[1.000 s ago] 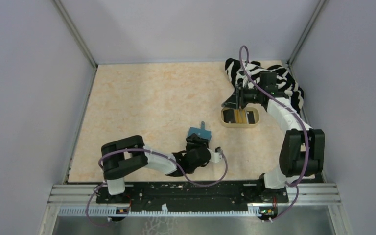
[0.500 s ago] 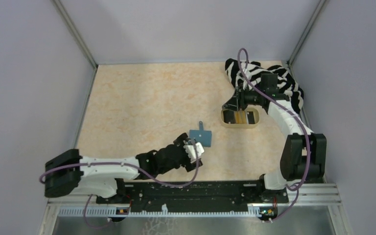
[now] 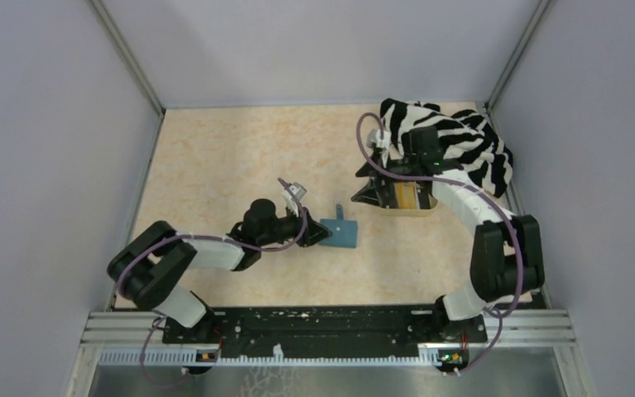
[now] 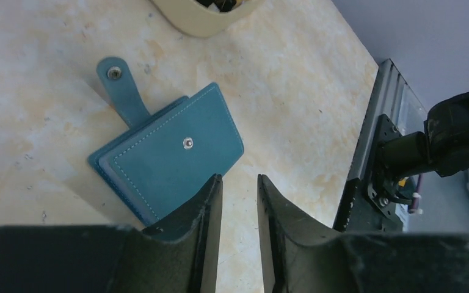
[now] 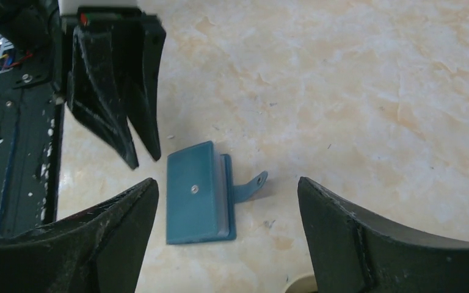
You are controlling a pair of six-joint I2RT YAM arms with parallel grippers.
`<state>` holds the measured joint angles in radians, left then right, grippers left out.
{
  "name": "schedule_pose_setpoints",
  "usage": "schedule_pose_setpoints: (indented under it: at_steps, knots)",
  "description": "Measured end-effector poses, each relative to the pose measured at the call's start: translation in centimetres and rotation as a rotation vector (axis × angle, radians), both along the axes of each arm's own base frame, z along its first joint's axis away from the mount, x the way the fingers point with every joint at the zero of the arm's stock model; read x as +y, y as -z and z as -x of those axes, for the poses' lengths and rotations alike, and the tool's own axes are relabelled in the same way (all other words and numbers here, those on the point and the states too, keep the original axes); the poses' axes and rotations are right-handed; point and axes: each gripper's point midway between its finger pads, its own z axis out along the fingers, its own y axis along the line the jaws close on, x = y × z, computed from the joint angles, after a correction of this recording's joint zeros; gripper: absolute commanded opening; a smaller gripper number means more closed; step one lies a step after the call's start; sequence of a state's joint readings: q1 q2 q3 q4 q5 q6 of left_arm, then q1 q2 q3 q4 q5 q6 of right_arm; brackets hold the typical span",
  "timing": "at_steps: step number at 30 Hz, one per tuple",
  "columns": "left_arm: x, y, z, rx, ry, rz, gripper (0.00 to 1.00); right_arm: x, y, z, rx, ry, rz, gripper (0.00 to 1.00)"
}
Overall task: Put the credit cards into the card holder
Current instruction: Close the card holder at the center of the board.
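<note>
The teal card holder lies shut on the table, its snap strap flipped out. My left gripper is low at its left edge. In the left wrist view the jaws stand a narrow gap apart with only table between them, and one finger overlaps the holder at its corner. My right gripper hangs over the tan tray's left end, wide open and empty, looking down at the holder. Dark and gold credit cards lie in the tray, partly hidden by the gripper.
A zebra-striped cloth is bunched at the back right corner behind the tray. The black mounting rail runs along the near edge. Grey walls close in the left, right and back sides.
My left arm rose a little and turned its wrist far round beside the holder, and its jaws went wide, then narrowed. My right gripper opened wide and shifted left over the tray.
</note>
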<state>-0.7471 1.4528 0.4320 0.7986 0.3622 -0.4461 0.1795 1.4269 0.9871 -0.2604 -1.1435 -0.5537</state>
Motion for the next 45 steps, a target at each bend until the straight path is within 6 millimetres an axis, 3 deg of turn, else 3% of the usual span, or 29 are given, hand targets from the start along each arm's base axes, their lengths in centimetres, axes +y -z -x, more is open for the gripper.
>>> schedule_pose_setpoints:
  at_steps: [5, 8, 12, 15, 20, 25, 36, 45]
  knots:
    - [-0.7, 3.9, -0.4, 0.201, 0.033, 0.03, 0.18, 2.9, 3.9, -3.7, 0.129, 0.001, 0.135, 0.59]
    - [-0.5, 5.5, -0.5, 0.256, 0.015, 0.013, 0.14, 3.6, 6.2, -5.0, 0.219, 0.02, 0.213, 0.55]
    - [-0.4, 6.3, -0.9, 0.275, -0.012, -0.007, 0.12, 4.0, 8.8, -6.3, 0.318, 0.043, 0.311, 0.53]
    - [-0.3, 6.5, -1.2, 0.277, -0.032, -0.017, 0.12, 4.4, 10.6, -6.2, 0.377, 0.041, 0.376, 0.53]
    - [-0.3, 6.5, -1.3, 0.276, -0.035, -0.017, 0.14, 4.6, 12.5, -4.6, 0.461, 0.007, 0.452, 0.49]
    - [-0.8, 6.1, -1.9, 0.266, -0.032, -0.01, 0.14, 4.6, 12.7, -3.6, 0.49, -0.009, 0.491, 0.43]
    - [-0.9, 6.8, -2.4, 0.274, -0.043, -0.022, 0.08, 4.8, 14.1, -3.4, 0.53, -0.023, 0.53, 0.26]
    - [-0.9, 6.8, -2.4, 0.274, -0.044, -0.022, 0.06, 5.0, 13.8, -3.5, 0.527, -0.026, 0.534, 0.15]
